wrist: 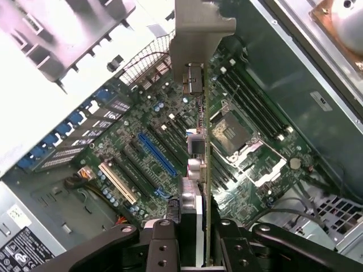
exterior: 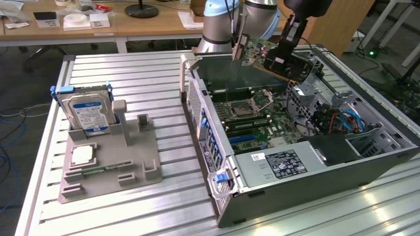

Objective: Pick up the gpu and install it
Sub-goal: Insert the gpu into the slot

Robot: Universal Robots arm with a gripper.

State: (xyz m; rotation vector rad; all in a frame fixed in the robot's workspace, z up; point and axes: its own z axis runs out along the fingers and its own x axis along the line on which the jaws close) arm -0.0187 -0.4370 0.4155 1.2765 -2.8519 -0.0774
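1. Slotted aluminium table (exterior: pixel 131 69): one; it carries everything listed below.
2. Open computer case (exterior: pixel 394 152): one, lying on its side, motherboard (exterior: pixel 262 123) facing up, power supply (exterior: pixel 279 164) at the near end.
3. Robot arm (exterior: pixel 223 19): one, reaching in from the table's far side, its wrist turned down over the far end of the case.
4. Grey holder tray (exterior: pixel 111 167): one, to the exterior view's left of the case and apart from it.
5. gpu (exterior: pixel 266 54): one, held on edge above the motherboard and clear of it. Its long axis is tilted, with the silver bracket end high toward the exterior view's left and the dark end lower toward the right.
6. Hard drive (exterior: pixel 88 115): one, blue-labelled, standing upright in the tray.
7. Gripper (wrist: pixel 199 232): one, jaws narrow, clamped on the gpu's end opposite the bracket.
8. Expansion slots: one blue slot (wrist: pixel 157 154) and one cream slot (wrist: pixel 118 182), both unoccupied.
9. Processor chip (exterior: pixel 82 156): one, lying flat in the tray.
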